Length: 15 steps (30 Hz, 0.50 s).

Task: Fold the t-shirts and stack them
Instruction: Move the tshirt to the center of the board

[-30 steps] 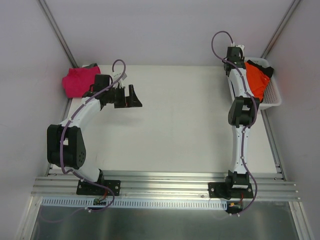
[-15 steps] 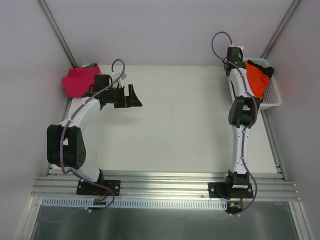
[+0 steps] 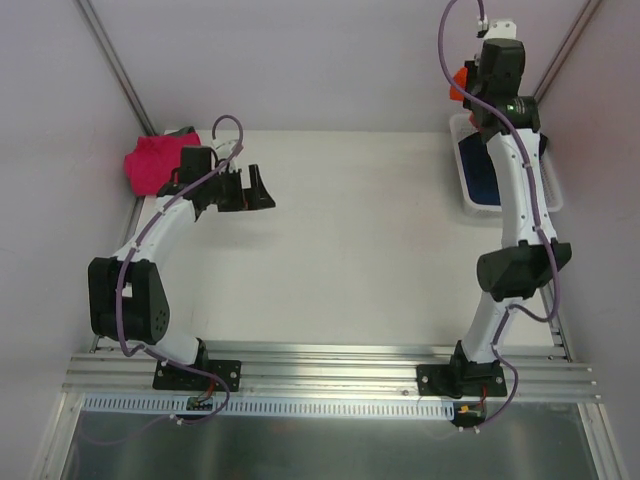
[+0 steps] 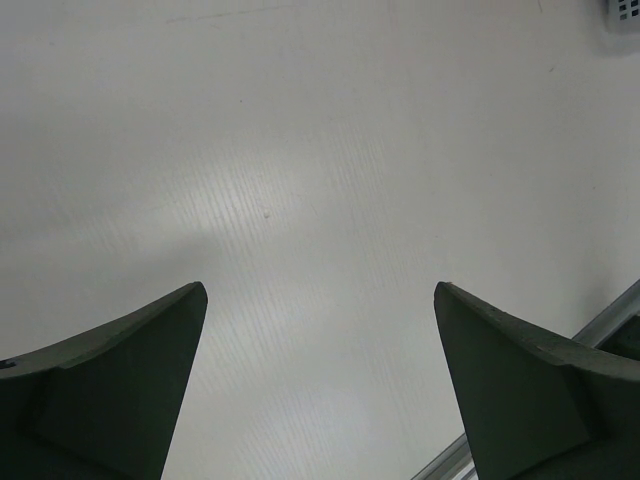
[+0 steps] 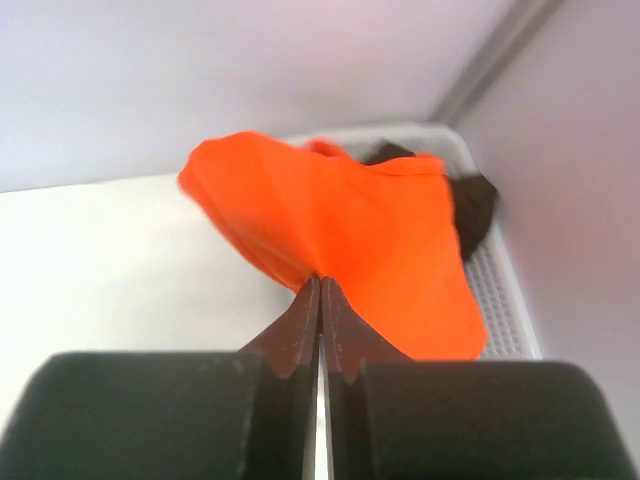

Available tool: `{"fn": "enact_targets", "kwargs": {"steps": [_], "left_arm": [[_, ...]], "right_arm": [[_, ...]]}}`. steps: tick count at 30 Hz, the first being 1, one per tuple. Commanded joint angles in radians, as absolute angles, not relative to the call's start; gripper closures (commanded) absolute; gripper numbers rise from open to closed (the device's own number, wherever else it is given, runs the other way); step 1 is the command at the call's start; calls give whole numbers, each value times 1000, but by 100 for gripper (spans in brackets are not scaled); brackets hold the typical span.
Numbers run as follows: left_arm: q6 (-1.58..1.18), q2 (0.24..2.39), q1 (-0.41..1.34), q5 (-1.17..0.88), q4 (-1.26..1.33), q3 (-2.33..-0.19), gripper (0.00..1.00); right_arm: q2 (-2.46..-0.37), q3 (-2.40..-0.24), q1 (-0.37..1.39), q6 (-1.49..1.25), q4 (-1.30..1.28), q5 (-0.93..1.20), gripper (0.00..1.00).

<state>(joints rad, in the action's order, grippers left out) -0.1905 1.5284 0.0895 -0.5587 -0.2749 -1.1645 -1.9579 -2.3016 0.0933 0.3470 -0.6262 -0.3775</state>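
My right gripper (image 5: pixel 320 288) is fully closed. Its two jaws meet on a fold of the orange t-shirt (image 5: pixel 370 245), which it holds up at the centre of the right wrist view. Behind the orange cloth, at the right, a part of the black t-shirt (image 5: pixel 474 205) shows over the white mesh basket (image 5: pixel 500 290).

In the top view this gripper (image 3: pixel 476 78) is at the upper right of the frame. Only a small piece of the orange t-shirt (image 3: pixel 458 82) shows beside it. Just below, the basket (image 3: pixel 476 207) has the dark blue t-shirt (image 3: pixel 482 168) inside.

My left gripper (image 4: pixel 320 385) stands wide open with nothing between its jaws, over the bare white table (image 3: pixel 360 240). In the top view it (image 3: pixel 262 188) is at the upper left of the frame. The pink t-shirt (image 3: pixel 150 165) lies bunched near it, in the upper left corner of the table.
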Motion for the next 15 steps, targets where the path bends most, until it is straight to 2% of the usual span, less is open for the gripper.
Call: {"fn": "enact_targets", "kwargs": {"steps": [1,7,10,15], "left_arm": [[-199,1477,83,-548,-268,-1178,1],[-198,1431,66,-391,-267,-1189,1],[-222,1411,19,-347,-267,-1196,1],[-218,1394,-49,-344,-267,-1204,1]], "right_arm": [[-1821,-2250,207,385,-701,-221,100],[-1715,-2270,480,387,-750,-91,99],[-1690,-2290,563,376,-747,-69,99],[-1678,-2352,600,370,-735,-72,99]]}}
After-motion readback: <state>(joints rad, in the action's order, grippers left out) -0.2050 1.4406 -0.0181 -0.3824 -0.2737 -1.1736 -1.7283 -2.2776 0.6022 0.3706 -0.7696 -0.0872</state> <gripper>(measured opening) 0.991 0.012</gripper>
